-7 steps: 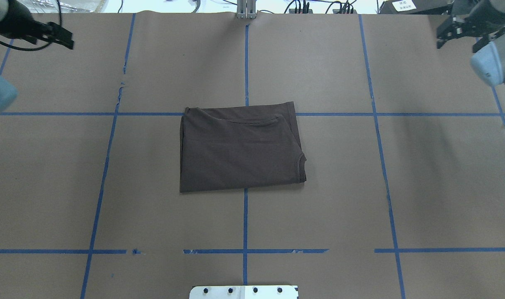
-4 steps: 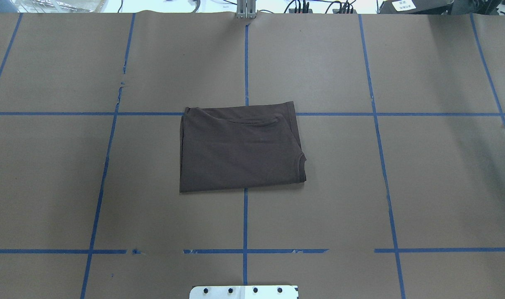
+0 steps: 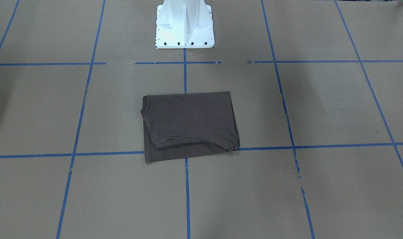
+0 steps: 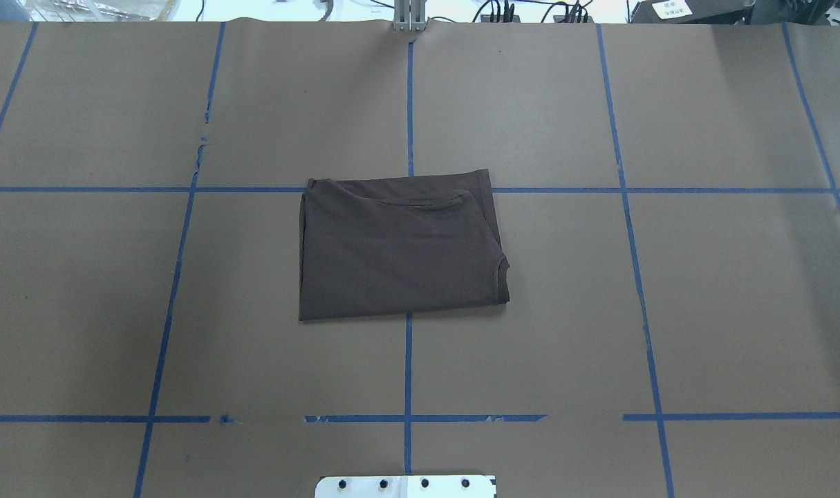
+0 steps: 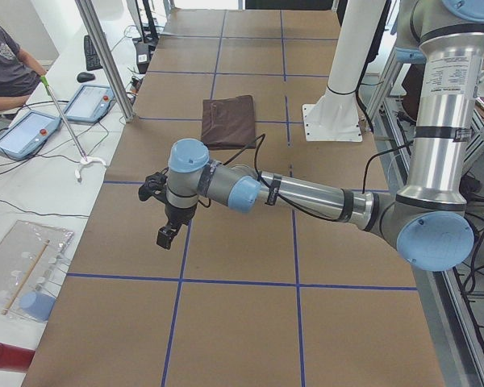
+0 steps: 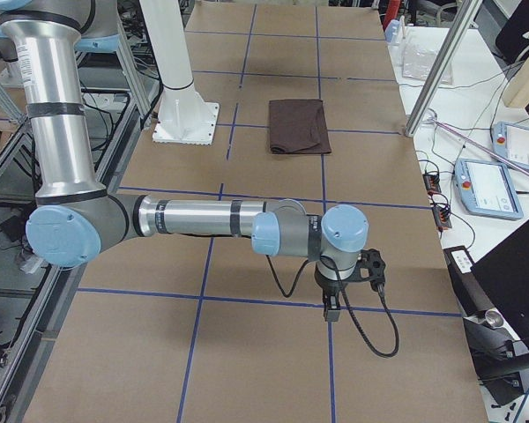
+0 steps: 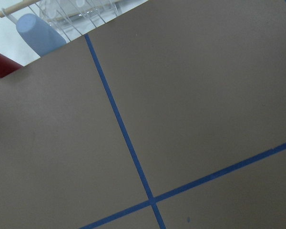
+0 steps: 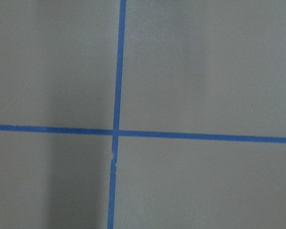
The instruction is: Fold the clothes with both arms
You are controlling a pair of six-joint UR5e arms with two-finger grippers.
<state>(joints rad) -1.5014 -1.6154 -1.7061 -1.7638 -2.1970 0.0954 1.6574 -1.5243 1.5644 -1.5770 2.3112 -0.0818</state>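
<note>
The clothes are one dark brown T-shirt (image 4: pixel 399 249), folded into a flat rectangle at the table's centre, with a sleeve hem curving across its top layer; it also shows in the other views (image 3: pixel 188 124) (image 5: pixel 229 121) (image 6: pixel 299 125). Both arms are outside the overhead and front views. My left gripper (image 5: pixel 166 235) hangs over bare paper far from the shirt, toward the table's left end. My right gripper (image 6: pixel 331 308) hovers over bare paper toward the right end. Whether either is open or shut I cannot tell. The right wrist view holds only brown paper and blue tape; the left also shows a blue cup in a wire rack and a red object past the table's edge.
The white pedestal (image 3: pixel 184 26) stands at the robot's side of the table. A seated person (image 5: pixel 4 64) and teach pendants (image 5: pixel 24 133) (image 6: pixel 494 189) are at a side bench. A blue cup (image 7: pixel 38 33) lies in a wire rack beyond the table's edge.
One second ago both grippers showed at the overhead view's top corners; they have since drawn outward and out of that view. The shirt has not moved.
</note>
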